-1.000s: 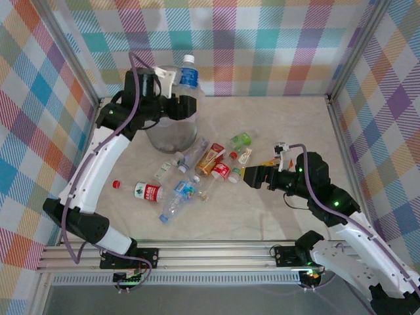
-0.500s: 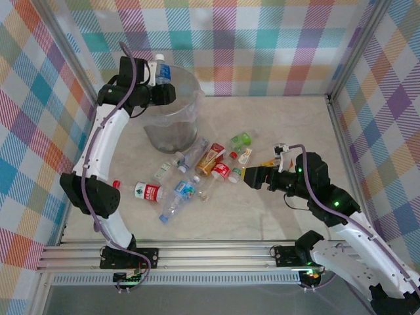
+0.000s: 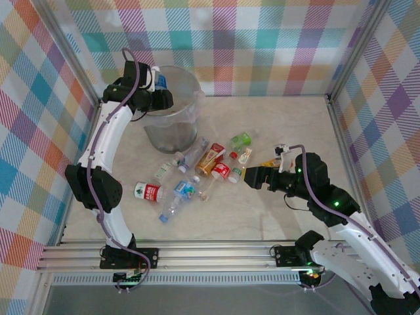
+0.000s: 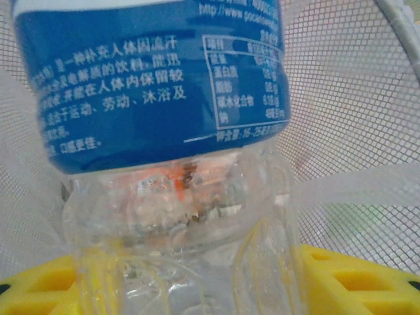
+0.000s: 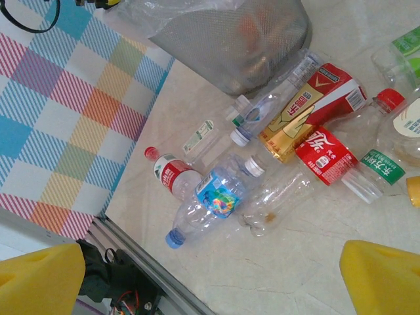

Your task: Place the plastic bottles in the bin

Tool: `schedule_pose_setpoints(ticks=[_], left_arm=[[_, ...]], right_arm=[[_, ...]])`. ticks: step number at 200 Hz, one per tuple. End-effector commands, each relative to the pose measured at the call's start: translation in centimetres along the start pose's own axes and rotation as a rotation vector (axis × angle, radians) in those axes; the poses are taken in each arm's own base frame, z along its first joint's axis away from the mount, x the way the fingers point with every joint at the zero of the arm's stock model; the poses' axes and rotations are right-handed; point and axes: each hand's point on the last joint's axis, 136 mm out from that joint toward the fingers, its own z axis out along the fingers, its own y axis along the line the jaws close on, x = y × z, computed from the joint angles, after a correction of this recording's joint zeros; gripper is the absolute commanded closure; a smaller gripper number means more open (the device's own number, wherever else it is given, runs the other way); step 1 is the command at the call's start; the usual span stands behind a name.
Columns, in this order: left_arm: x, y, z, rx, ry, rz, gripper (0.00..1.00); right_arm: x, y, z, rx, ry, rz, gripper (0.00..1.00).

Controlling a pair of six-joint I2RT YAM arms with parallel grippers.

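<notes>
At bin (image 3: pixel 172 131) rim, left gripper (image 3: pixel 159 90) clamps blue-label bottle (image 4: pixel 151 85); right gripper (image 3: pixel 247 176) wide open.

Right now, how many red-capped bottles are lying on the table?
2. The red-and-white-labelled bottle lies at the cluster's left edge; the second bottle lies mid-cluster. Other caps may be hidden.

Mid-table clogged: bottle cluster (image 3: pixel 220 170) spreads from just near of the bin (image 3: pixel 176 134) rightward to the right gripper (image 3: pixel 249 176), bottles touching or overlapping, scant gaps. Bin blocks the far-left corner; left gripper (image 3: pixel 160 92) clamps a blue-labelled bottle (image 3: pixel 159 81) over its far-left rim. There the left arm (image 3: pixel 98 147) arcs along the left wall (image 3: pixel 39 131), closing that side. Far right beyond the cluster, table (image 3: pixel 289 125) bare. Bare strip also near, between cluster and front rail (image 3: pixel 210 251), passable left to right
</notes>
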Motion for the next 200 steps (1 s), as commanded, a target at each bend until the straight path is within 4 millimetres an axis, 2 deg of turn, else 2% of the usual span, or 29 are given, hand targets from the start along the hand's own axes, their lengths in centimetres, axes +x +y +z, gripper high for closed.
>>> schedule_pose_setpoints(ticks=[1,55,139,200], left_arm=[[1.0,1.7,1.0,-0.049,0.042,-0.042,0.42],[1.0,2.5,1.1,-0.061,0.039,-0.068,0.36],[0.1,3.0,0.3,-0.054,0.004,-0.091,0.27],[-0.6,2.1,-0.9,-0.011,-0.039,-0.087,0.22]], right_arm=[[0.1,-0.1,0.0,0.002,-0.005,0.008,0.0],[0.1,-0.2,0.2,0.005,0.002,0.01,0.0],[0.3,-0.5,0.0,0.016,-0.001,0.015,0.0],[0.2,-0.6,0.3,0.031,0.006,0.01,0.0]])
